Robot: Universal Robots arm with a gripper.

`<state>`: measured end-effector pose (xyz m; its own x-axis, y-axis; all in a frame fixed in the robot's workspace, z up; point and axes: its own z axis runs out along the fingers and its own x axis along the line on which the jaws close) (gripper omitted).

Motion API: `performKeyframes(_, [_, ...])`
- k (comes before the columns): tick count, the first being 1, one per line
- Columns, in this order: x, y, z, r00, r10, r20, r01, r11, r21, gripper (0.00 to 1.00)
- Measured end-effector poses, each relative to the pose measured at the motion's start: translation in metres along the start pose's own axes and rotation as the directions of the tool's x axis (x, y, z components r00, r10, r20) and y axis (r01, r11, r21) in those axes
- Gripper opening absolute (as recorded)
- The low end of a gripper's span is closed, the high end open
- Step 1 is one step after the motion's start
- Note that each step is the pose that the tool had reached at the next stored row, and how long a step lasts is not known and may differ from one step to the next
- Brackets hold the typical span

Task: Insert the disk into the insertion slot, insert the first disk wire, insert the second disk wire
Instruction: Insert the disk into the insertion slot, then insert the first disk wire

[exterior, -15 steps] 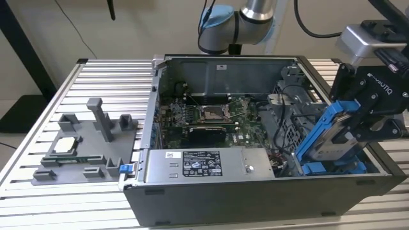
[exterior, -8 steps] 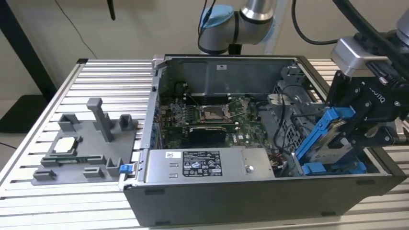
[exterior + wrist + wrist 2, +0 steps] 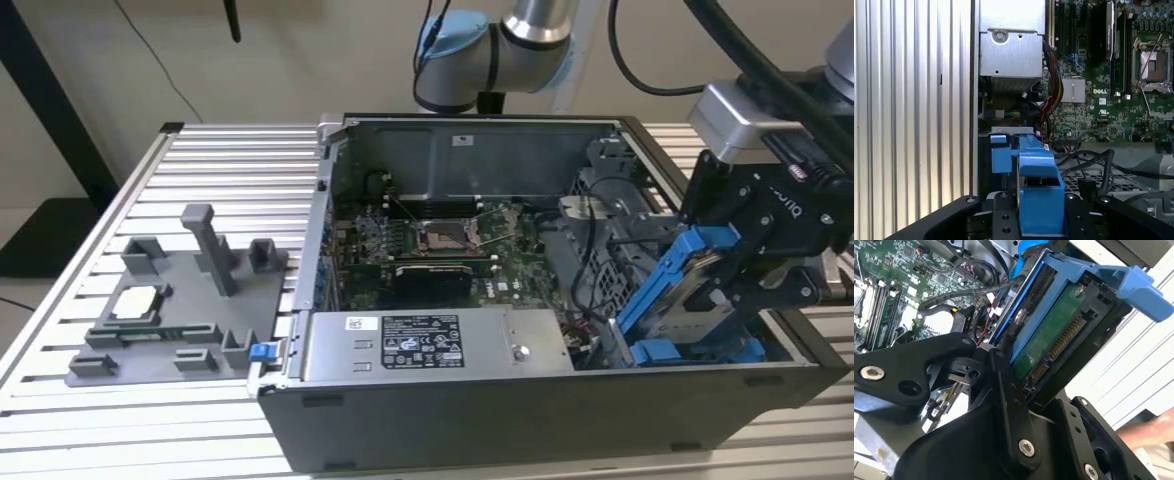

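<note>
- One slatted metal table (image 3: 227, 160), spanning the exterior view.
- One open computer case (image 3: 534, 420), centre to lower right, lying on its side.
- One robot arm (image 3: 501, 55), entering at the top edge.
- One motherboard (image 3: 441, 245), centre, inside the case.
- One grey fixture block (image 3: 180, 300), lower left, on the table.
- One silver power supply (image 3: 427, 345), lower centre, inside the case.
- One insertion slot (image 3: 603, 285), a grey cage right of centre.
- One gripper (image 3: 741, 285), at the right edge, fingers clamped on the disk.
- One disk (image 3: 674, 290) in its blue carrier, steeply tilted: lower end in the case at the slot, upper end above the rim, not seated.
</note>
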<state>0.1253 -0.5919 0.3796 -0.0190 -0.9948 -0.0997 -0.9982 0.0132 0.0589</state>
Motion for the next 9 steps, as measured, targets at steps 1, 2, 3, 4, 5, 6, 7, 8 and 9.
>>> performKeyframes(1, [0.0, 0.0, 0.0, 1.0, 0.0, 0.0, 0.0, 1.0, 0.0, 0.0])
performKeyframes(2, [0.0, 0.0, 0.0, 1.0, 0.0, -0.0001, 0.0, 1.0, 0.0, 0.0])
performKeyframes(3, [0.0, 0.0, 0.0, 1.0, 0.0, -0.0001, 0.0, 1.0, 0.0, 0.0])
performKeyframes(4, [0.0, 0.0, 0.0, 1.0, 0.0, 0.0, 0.0, 1.0, 0.0, 0.0])
performKeyframes(5, [0.0, 0.0, 0.0, 1.0, 0.0, 0.0, 0.0, 1.0, 0.0, 0.0])
performKeyframes(6, [0.0, 0.0, -0.0004, 1.0, 0.0, 0.0002, 0.0, 1.0, 0.0, 0.0])
performKeyframes(7, [-0.0001, 0.0001, -0.0016, 1.0, 0.0, 0.0001, 0.0, 1.0, 0.0, 0.0])
performKeyframes(8, [-0.0003, 0.0002, -0.0027, 1.0, 0.0, 0.0001, 0.0, 1.0, 0.0, 0.0])
performKeyframes(9, [-0.0003, 0.0002, -0.0032, 1.0, 0.0, 0.0002, 0.0, 1.0, 0.0, 0.0])
